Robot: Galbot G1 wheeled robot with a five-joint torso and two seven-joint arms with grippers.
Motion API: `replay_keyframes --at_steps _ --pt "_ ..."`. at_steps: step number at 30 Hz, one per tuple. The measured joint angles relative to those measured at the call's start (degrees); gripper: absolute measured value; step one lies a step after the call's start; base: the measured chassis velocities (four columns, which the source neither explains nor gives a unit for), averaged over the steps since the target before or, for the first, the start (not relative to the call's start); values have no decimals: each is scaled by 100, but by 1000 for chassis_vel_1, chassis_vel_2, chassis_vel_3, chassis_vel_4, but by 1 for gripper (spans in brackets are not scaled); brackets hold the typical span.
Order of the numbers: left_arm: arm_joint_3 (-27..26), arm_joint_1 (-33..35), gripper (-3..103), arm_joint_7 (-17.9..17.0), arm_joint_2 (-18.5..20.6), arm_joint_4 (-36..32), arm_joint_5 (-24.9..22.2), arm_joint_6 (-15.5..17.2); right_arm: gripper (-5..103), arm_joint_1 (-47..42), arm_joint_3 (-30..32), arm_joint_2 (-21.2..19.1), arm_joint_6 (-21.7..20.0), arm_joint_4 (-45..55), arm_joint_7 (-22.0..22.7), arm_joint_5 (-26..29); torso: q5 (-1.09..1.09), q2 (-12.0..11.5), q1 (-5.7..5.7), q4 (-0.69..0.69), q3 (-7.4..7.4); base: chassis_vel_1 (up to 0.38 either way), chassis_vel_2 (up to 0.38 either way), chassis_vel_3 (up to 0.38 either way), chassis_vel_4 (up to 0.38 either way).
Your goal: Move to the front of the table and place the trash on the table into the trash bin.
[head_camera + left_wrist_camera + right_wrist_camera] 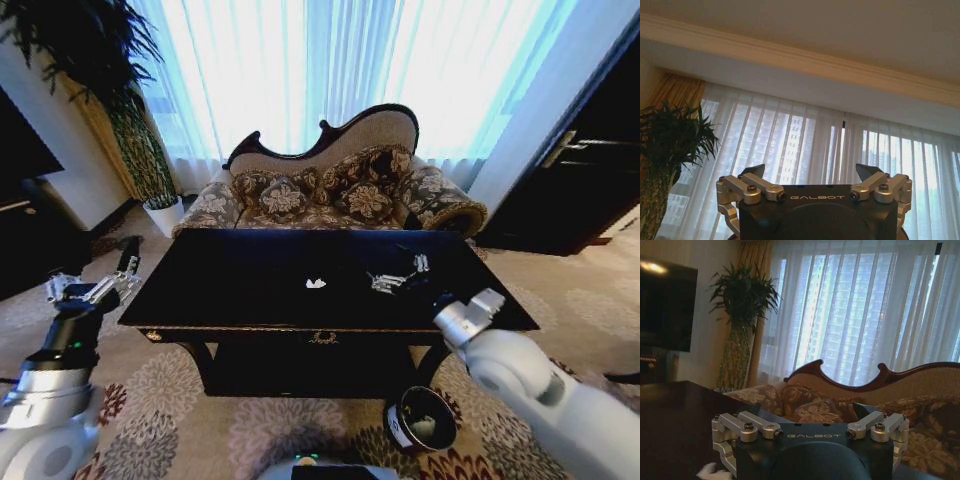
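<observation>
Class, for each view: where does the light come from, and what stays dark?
Head view: bright curtains behind the sofa, table dark, white trash stands out. Left wrist view: left gripper dark against lit curtains. Right wrist view: curtains glow, table and right gripper in shade.

The word "GALBOT" stands in pale capitals on the dark housing of the left gripper [810,172]. The same word marks the right gripper [807,409] housing.
</observation>
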Motion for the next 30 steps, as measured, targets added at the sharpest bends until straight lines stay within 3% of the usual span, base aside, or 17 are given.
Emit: replay_keyframes --at_steps 8,12,15,16,21,28,30 --pt "278 -114 100 1 40 0 211 5 100 960 -782 -664 29 -678 -182 395 -2 0 0 -2 0 0 0 0 0" --pt "267 -144 100 -2 63 0 240 5 100 1395 -1252 -738 103 -859 -327 476 -1 0 0 -2 0 0 0 0 0" --pt "183 -160 100 -26 132 0 172 50 100 2096 -2022 -547 101 -882 -347 406 -1 0 0 -2 0 0 0 0 0" --pt "183 -160 100 -26 132 0 172 50 100 2096 -2022 -547 101 -882 -347 406 -1 0 0 -2 0 0 0 0 0" --pt "155 -141 100 -31 168 0 181 69 100 3048 -3381 23 15 -810 -184 -465 -1 0 0 0 0 0 0 0 0" --pt "120 -122 100 -29 201 0 198 73 100 3404 -4171 165 -180 -613 -172 -545 -5 0 0 -2 -1 0 0 0 0" --pt "80 -120 100 -28 212 0 197 56 100 3641 -4612 253 -309 -573 -115 -283 -1 0 0 -2 -1 0 0 0 0"
